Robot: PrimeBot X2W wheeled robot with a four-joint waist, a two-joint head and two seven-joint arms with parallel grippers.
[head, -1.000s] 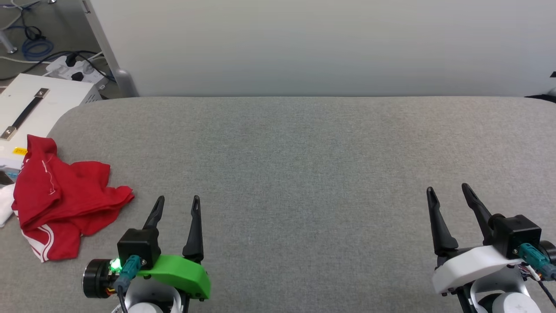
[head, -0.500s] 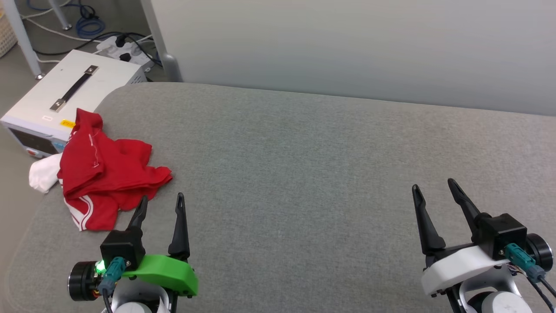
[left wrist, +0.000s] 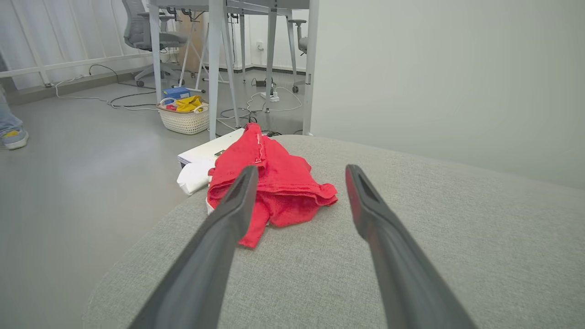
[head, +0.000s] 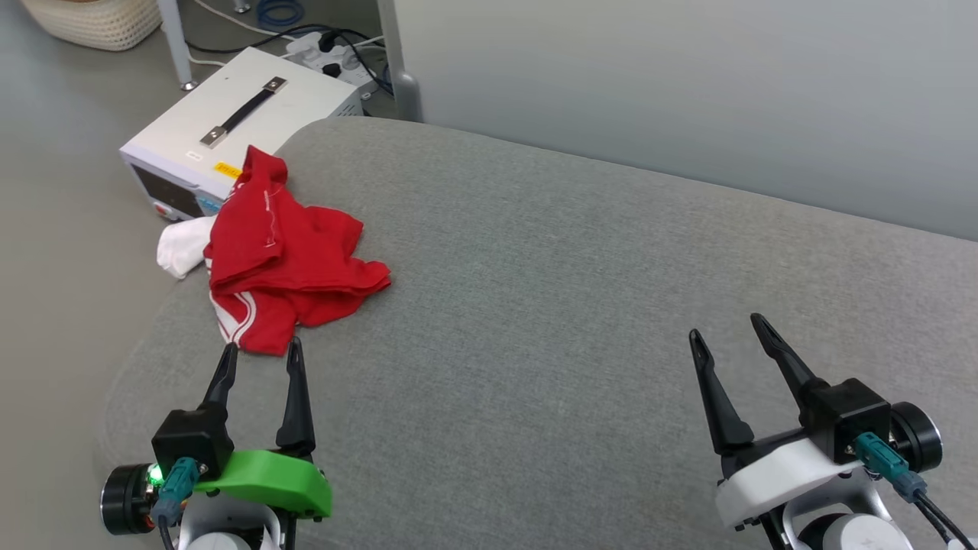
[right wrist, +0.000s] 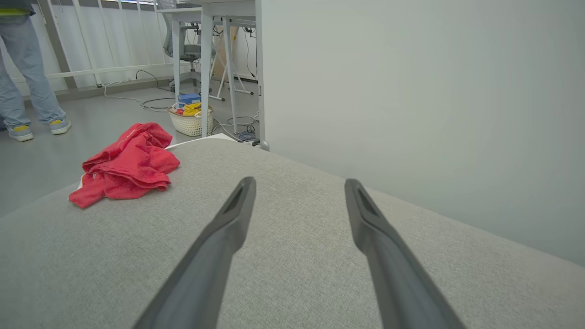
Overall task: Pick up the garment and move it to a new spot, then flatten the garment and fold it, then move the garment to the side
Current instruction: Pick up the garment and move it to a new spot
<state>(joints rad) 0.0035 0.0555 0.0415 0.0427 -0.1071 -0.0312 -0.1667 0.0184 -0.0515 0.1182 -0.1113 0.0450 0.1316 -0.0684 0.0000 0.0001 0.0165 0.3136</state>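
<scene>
The left gripper (head: 261, 345) stands with its two dark fingers spread wide apart and nothing between them. It hangs over the grey padded surface (head: 573, 305), fingertips pointing at the garment (head: 283, 252) and stopping some way short of it. In the left wrist view the crumpled red cloth lies straight ahead, with the left finger crossing in front of its edge. The right gripper (head: 725, 325) is likewise spread wide and empty. It is above bare grey fabric, well apart from the garment, which shows far off to the left in the right wrist view. The garment lies in a loose red heap at the surface's far left corner. Its white-and-red striped trim faces the left gripper, and a white cloth lies beside the garment at the edge. Just beyond the garment a white box with a black handle (head: 229, 130) sits on the floor.
</scene>
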